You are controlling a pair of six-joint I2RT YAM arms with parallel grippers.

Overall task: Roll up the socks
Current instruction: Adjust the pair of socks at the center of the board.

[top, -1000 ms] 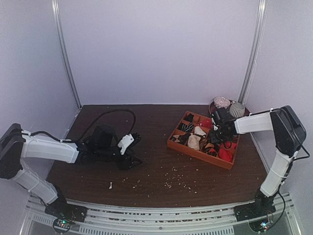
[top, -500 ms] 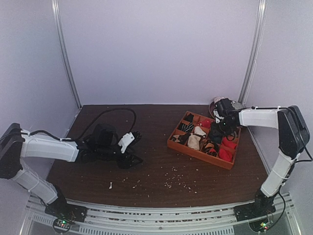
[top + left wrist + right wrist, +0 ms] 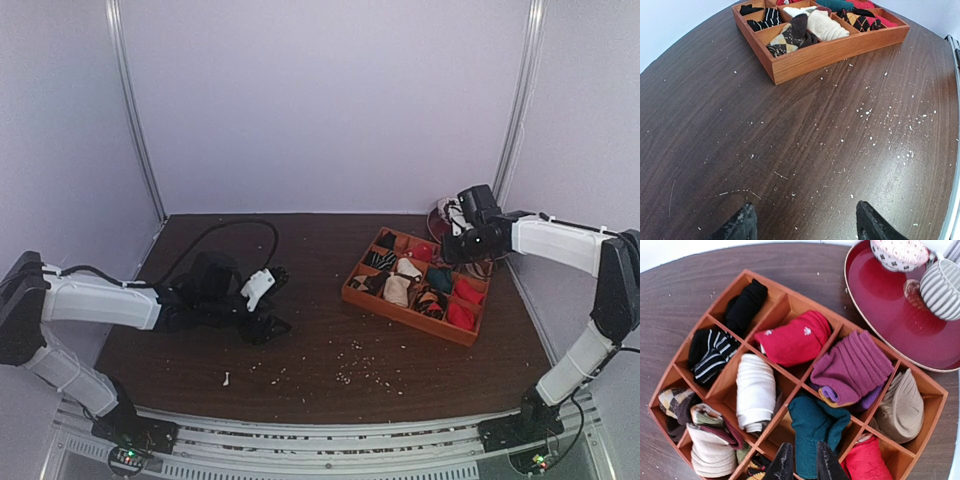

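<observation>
- Since a second ago the right claw has drawn back from over the middle of the tray. It now hangs raised near the tray's far right corner, beside the red plate.
- Its two fingers stand close together with a narrow gap between them, and they hold nothing.
- With that arm out of the way, the socks show as a rolled teal bundle in one of the tray's middle compartments. In the wrist view they sit just past the fingertips.
- A purple roll fills the compartment next to them on the far side. A white roll lies in the compartment to the other side.
- The left claw has hardly shifted. It is spread wide and grips nothing, low over the dark wooden table and well apart from the tray.
- White crumbs are scattered over the wood between that claw and the tray.
- On the red plate stand a patterned bowl and a striped cup, close to each other.
</observation>
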